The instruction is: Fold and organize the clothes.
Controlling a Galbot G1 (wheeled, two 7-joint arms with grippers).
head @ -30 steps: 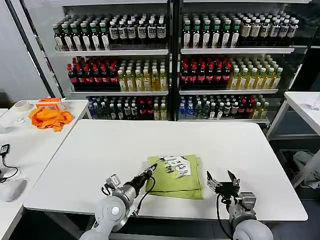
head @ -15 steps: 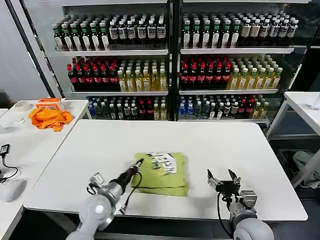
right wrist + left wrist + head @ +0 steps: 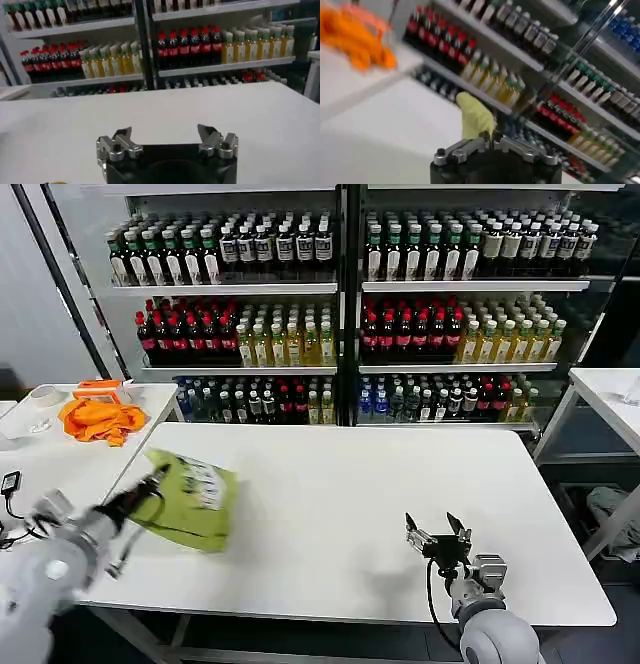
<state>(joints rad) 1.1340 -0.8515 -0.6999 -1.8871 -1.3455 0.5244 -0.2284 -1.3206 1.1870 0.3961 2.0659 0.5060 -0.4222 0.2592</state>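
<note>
The left gripper (image 3: 158, 476) is pinched tight on an edge of the folded yellow-green T-shirt (image 3: 192, 499), which hangs from it, lifted and tilted, over the left edge of the white surface (image 3: 330, 484), about midway front to back. In the left wrist view the gripper (image 3: 491, 138) has its two fingers pressed together, with a flap of the T-shirt (image 3: 475, 116) standing up right beyond them. The shirt's printed face shows on the side away from the gripper. Farther out past it, on a neighbouring side table (image 3: 60, 454), lies a bright orange cloth (image 3: 98, 419). Shelves of bottles (image 3: 350, 304) stand behind the surface. The right gripper (image 3: 439, 536) hovers low over the near right part of the surface, well apart from the T-shirt, its fingers (image 3: 122, 140) spread wide and holding nothing.
</note>
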